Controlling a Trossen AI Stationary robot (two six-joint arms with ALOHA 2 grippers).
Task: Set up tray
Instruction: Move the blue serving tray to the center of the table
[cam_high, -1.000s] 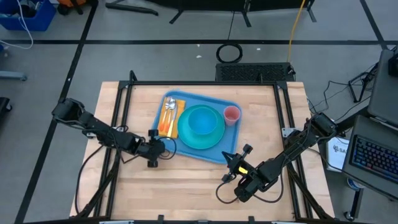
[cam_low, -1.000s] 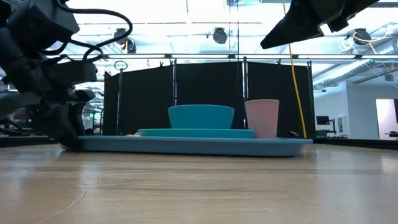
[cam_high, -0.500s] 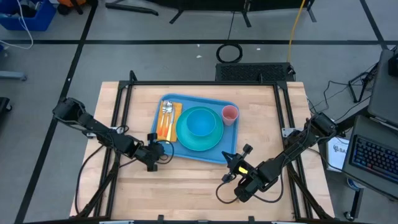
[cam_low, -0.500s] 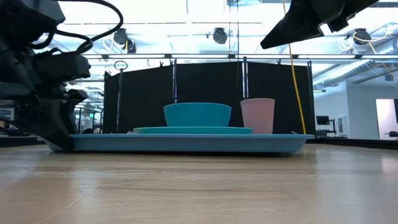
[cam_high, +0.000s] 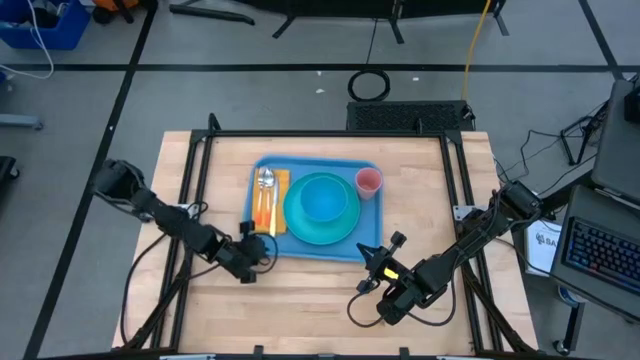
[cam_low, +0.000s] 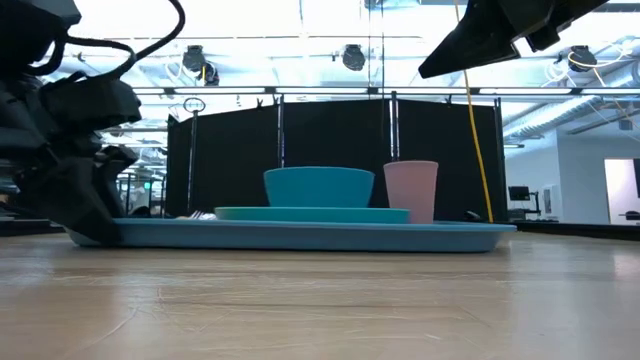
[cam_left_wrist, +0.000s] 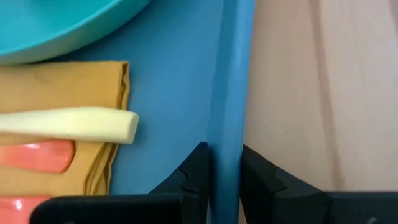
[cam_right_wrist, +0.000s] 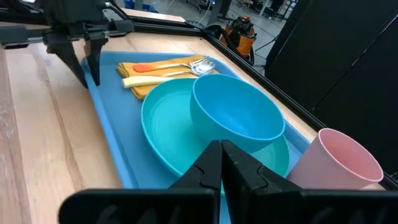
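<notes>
The light-blue tray (cam_high: 376, 218) lies flat on the wooden table. It carries a turquoise plate (cam_high: 300, 228) with a blue bowl (cam_high: 322, 200), a pink cup (cam_high: 369, 182) and an orange napkin with cutlery (cam_high: 266, 195). My left gripper (cam_high: 263, 245) is shut on the tray's near rim close to its left corner; it also shows in its wrist view (cam_left_wrist: 224, 158) and at the tray's left end in the low view (cam_low: 85, 210). My right gripper (cam_high: 368, 252) is shut and empty, held above the tray's near right corner (cam_right_wrist: 221, 149). My left gripper pinches the tray's raised near rim (cam_left_wrist: 229, 112) close to the left corner. One finger is inside the tray and one outside. The fingers come from the table's left, low and steeply tilted, pointing down and along the rim. The tray rests flat on the table.
A black frame (cam_high: 200, 170) runs along the left, far and right sides of the table. Bare wood (cam_high: 300, 300) lies between the tray and the near edge. A screen and a keyboard (cam_high: 600, 250) stand beyond the table's right edge.
My left gripper has drawn the tray's near left corner toward the table's near edge. The tray has turned about on the table with all its dishes: it lay askew before, and its sides now run square with the table's edges. My right gripper has kept still.
</notes>
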